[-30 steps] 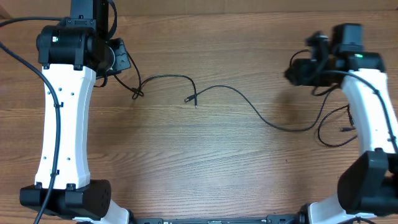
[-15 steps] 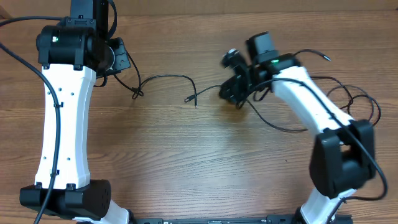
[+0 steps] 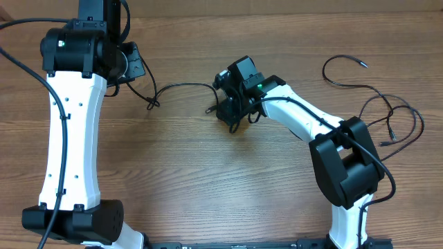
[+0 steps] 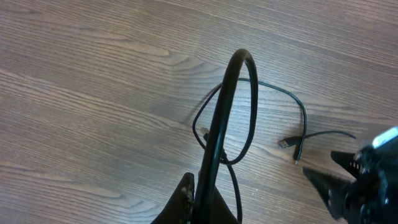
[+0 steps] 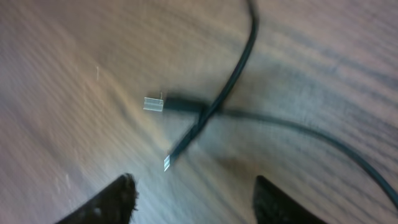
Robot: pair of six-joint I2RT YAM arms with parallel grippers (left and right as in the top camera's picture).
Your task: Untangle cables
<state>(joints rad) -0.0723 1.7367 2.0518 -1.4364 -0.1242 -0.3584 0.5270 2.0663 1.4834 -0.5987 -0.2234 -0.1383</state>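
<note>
- cables (image 3: pixel 190 84): thin black cords lying on the tabletop (image 3: pixel 208 180), in two groups: one centre-left, and a loose bunch (image 3: pixel 360 64) far right, joined by one cord.
- Centre-left cord: one end goes up into the left pincer (image 4: pixel 202 199). It has a small knot (image 3: pixel 152 102) near that pincer, then arcs right to the plug ends (image 5: pixel 154 104).
- Plug ends: two of them, their cords crossing just behind the tips, both flat on the wood.
- Left pincer: clamped shut on the cord, which rises from between its fingers in the wrist view.
- Right pincer (image 5: pixel 196 186): fingers apart with nothing between them, hovering just above the crossed plug ends.
- Progress, my read: partway. The cords are spread out, not one ball.
- Left to do, likely: free the crossed ends, undo the small knot, and separate the overlapping loops on the right.
</note>
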